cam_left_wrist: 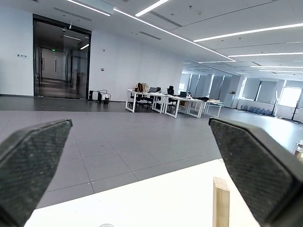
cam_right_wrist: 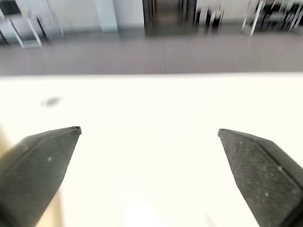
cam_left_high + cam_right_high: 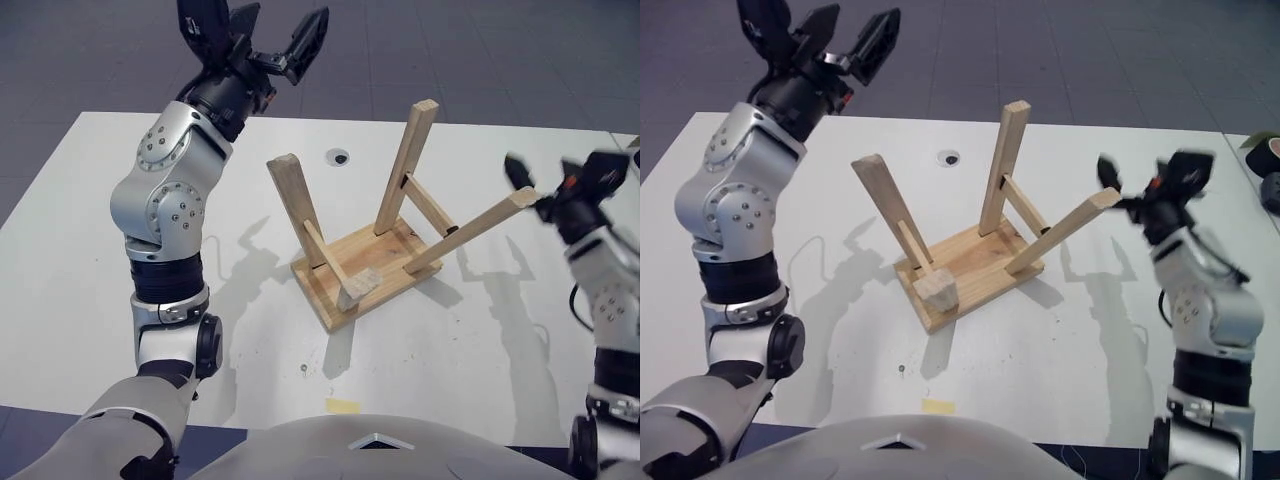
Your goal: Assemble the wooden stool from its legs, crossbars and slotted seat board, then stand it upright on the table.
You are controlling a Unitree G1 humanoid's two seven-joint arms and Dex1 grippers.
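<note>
On the white desk [image 3: 90,230] the wooden stool lies upside down, its slotted seat board [image 3: 378,255] flat on the surface and the legs pointing up. From the seat board's far side one leg [image 3: 408,165] rises nearly upright. From its left end a second leg [image 3: 296,205] leans outward, and from its right end a third leg [image 3: 475,232] slants far out to the right. At its near corner a fourth leg [image 3: 357,290] shows mostly end-on. One crossbar [image 3: 430,207] joins the far and right legs; another [image 3: 328,258] runs from the left leg towards the near corner.

High above and beyond the seat board's left end, the left tool [image 3: 283,22] hangs with fingers spread wide, pinching nothing. Off the seat board's right end, the right tool [image 2: 149,131] sits at the tip of the slanting leg, fingers apart; whether it touches the wood cannot be told.

Beyond the seat board a small dark hole [image 3: 340,156] marks the desk.
</note>
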